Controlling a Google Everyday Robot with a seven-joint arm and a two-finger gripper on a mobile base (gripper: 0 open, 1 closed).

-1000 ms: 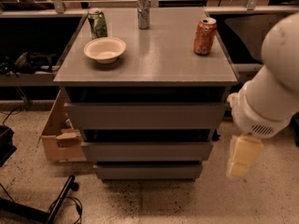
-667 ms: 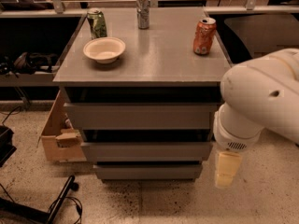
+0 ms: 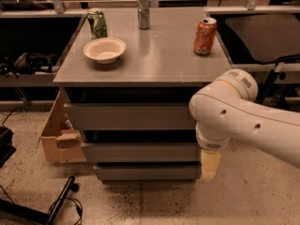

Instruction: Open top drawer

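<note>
The top drawer (image 3: 129,116) is the widest grey front of three, just under the grey cabinet top (image 3: 159,60). It is shut, flush with the cabinet. Two narrower-looking grey drawer fronts sit below it, the middle one (image 3: 140,152) and the bottom one (image 3: 145,172). My white arm (image 3: 234,116) reaches in from the right and covers the right end of the top drawer. My gripper (image 3: 210,165) hangs down, cream-coloured, in front of the right ends of the two lower fronts, below the top drawer.
On the cabinet top stand a white bowl (image 3: 105,49), a green can (image 3: 97,24), a silver can (image 3: 144,11) and an orange can (image 3: 205,36). A cardboard box (image 3: 58,137) leans at the cabinet's left. Cables and a black stand (image 3: 58,203) lie on the floor at left.
My arm has swung left and closer, from beside the cabinet's right edge to in front of its right side. The gripper now hangs over the lower fronts. The drawers have not moved.
</note>
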